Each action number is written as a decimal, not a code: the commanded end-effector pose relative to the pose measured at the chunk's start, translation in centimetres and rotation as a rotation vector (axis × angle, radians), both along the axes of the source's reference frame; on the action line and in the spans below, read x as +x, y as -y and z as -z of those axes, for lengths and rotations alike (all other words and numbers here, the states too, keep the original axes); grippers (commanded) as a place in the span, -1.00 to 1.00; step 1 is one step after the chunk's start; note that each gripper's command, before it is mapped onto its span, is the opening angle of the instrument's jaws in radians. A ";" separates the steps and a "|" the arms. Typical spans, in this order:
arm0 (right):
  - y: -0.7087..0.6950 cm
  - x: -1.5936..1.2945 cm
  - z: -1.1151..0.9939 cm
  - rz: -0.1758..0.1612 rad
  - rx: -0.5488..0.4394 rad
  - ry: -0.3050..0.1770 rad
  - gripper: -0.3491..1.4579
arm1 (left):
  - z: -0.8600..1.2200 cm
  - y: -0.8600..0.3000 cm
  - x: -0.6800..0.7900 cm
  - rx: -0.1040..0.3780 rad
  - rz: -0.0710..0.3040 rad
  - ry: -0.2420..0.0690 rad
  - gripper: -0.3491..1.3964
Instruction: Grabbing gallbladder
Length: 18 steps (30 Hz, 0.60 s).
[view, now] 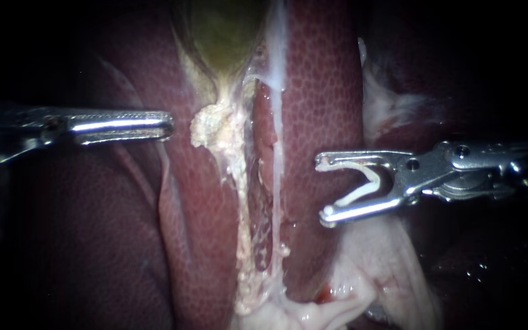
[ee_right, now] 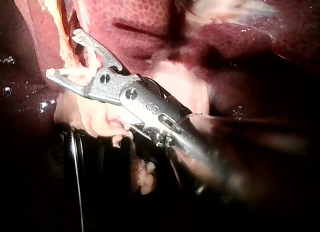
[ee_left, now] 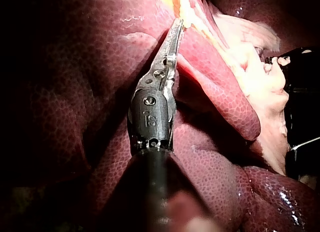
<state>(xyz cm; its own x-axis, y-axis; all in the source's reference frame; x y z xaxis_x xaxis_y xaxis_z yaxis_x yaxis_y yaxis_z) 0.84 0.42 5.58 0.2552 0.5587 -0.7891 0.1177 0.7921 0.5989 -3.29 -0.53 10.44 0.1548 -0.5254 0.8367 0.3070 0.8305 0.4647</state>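
While the left instrument (view: 171, 126) lies level with its jaws pressed together and nothing between them, its tip sits just short of the pale fatty lump (view: 206, 129), near it but not touching. The gallbladder (view: 221, 36) is the olive-green sac at the top of the endoscope view. It narrows down to that lump, with liver (view: 322, 91) on both sides.

So this reads as the approach: no grab made yet.

On the other side, the right instrument (view: 323, 187) hovers over the liver. Its jaws are spread wide around a white clip (view: 365, 183), 1 leg against each jaw, well apart from the gallbladder. The left wrist view agrees, with the closed tip pointing straight at the yellowish tissue.

Next move, as I judge it: the left jaws must open, ease forward and up toward the green sac, then close on a solid bite of its wall. The crumbly fat alone looks likely to tear free.
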 end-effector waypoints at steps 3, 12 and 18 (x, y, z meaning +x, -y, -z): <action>0.00 0.00 0.00 0.000 0.000 0.000 0.04 | 0.00 0.00 0.00 0.000 0.000 -0.001 -1.00; 0.00 0.00 0.00 0.000 0.000 0.000 0.04 | 0.04 0.02 0.00 0.000 0.002 -0.002 -0.87; 0.00 -0.01 0.00 0.000 0.000 0.000 0.04 | 0.09 0.05 -0.02 0.000 0.005 -0.004 -0.35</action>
